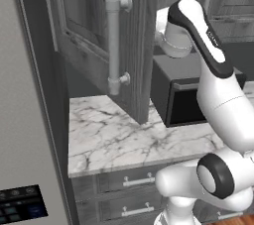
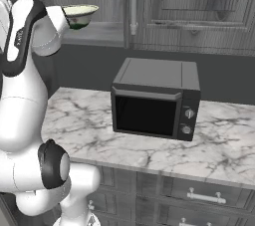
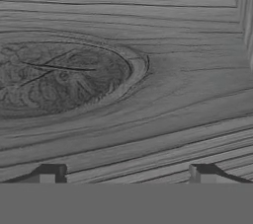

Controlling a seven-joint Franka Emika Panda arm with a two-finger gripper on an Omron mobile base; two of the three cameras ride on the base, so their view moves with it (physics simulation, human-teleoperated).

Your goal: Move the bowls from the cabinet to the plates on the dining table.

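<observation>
A cream-white bowl [image 2: 80,15] with a dark green band sits inside the open grey wood-grain cabinet [image 1: 141,45], just right of my hand's white wrist. The cabinet's open door carries a long silver bar handle [image 1: 114,40], and my arm reaches up behind that door. In the hand view my gripper [image 3: 126,172] is open, its two dark fingertips [image 3: 49,171] wide apart with nothing between them. It faces a knotted wood panel [image 3: 74,75] at close range. Whether the hand touches the bowl I cannot tell. The plates and the dining table are out of view.
A black microwave [image 2: 154,100] stands on the marble counter [image 2: 224,140] below the cabinet. Grey drawers [image 1: 129,182] with small handles run under the counter. Closed cabinet doors [image 2: 199,6] continue to the right. A tall grey appliance [image 1: 22,120] bounds the left.
</observation>
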